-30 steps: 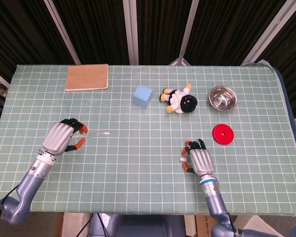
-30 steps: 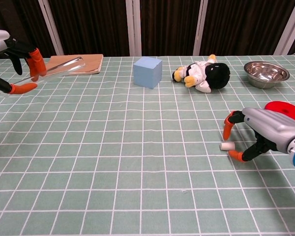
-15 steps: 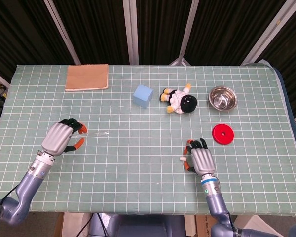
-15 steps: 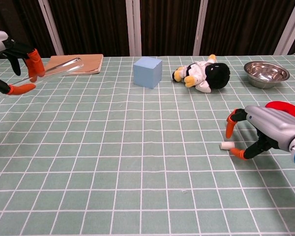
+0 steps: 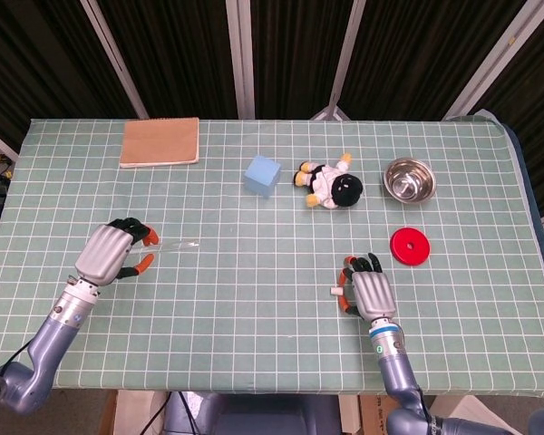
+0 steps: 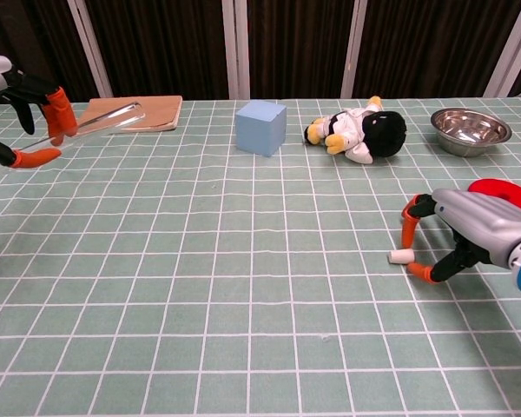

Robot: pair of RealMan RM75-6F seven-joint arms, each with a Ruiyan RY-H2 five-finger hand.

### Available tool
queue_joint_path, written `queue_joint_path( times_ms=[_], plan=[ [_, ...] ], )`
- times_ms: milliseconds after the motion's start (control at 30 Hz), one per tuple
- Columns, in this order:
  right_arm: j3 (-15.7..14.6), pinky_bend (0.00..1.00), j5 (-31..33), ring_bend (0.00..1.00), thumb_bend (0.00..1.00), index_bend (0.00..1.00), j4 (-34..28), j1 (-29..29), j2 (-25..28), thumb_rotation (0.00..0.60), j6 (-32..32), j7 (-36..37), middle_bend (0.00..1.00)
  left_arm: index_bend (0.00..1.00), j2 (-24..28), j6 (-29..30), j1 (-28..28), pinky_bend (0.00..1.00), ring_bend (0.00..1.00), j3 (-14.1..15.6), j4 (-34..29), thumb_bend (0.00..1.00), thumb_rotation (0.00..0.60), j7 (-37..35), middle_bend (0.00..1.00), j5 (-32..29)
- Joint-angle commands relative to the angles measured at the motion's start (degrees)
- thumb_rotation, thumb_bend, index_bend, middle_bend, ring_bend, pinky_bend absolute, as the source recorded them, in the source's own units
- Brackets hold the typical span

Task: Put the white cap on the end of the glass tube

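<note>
The glass tube (image 6: 91,123) is held off the table in my left hand (image 6: 22,113), at the far left of the chest view. In the head view the glass tube (image 5: 177,244) sticks out to the right of my left hand (image 5: 109,255). The small white cap (image 6: 400,256) lies on the table mat at the right. My right hand (image 6: 473,233) arches over it, one orange fingertip just above the cap and the thumb tip just beside it. I cannot tell whether they touch it. From above, the white cap (image 5: 334,291) lies at the left edge of my right hand (image 5: 367,290).
A blue cube (image 5: 263,175), a plush toy (image 5: 331,186), a steel bowl (image 5: 409,179) and a red disc (image 5: 409,246) sit across the back and right of the table. A tan board (image 5: 160,142) lies at the back left.
My right hand's fingertips have drawn in closer around the white cap, which has shifted slightly. The left hand with the tube has barely moved.
</note>
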Motion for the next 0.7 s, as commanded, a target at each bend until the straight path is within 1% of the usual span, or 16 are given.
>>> queue_joint_path(
  times_ms=[33,233,500,600,700],
  plan=[
    [-0.05,0.08,0.07,0.19,0.38,0.55,0.03,0.03,0.00,0.600,0.03,0.05,0.23,0.54,0.04,-0.02,0.01,0.42,0.35,-0.03,-0.02,0.75,0.600,-0.04,0.57,0.03],
    [-0.28,0.08,-0.45,0.20,0.41,0.59,-0.43,0.02,0.15,0.600,0.38,0.56,0.23,0.54,0.04,-0.04,0.04,0.42,0.35,-0.17,-0.20,0.75,0.600,-0.09,0.57,0.05],
    [-0.14,0.08,-2.34,0.20,0.41,0.60,-2.02,0.21,1.21,0.600,1.22,1.56,0.24,0.54,-0.68,-0.28,0.02,0.42,0.35,-0.62,-0.26,0.75,0.600,-0.57,0.57,-0.55],
    [0.48,0.08,-3.28,0.20,0.41,0.60,-3.14,0.50,2.46,0.600,1.58,2.02,0.24,0.54,-1.69,-0.40,-0.49,0.42,0.35,-0.88,1.08,0.75,0.600,-1.86,0.57,-0.08],
    [1.71,0.08,-4.04,0.20,0.41,0.60,-4.83,1.02,4.30,0.600,1.77,2.49,0.24,0.54,-3.31,-0.48,-1.29,0.42,0.35,-1.18,3.78,0.75,0.600,-4.46,0.57,0.77]
  ],
)
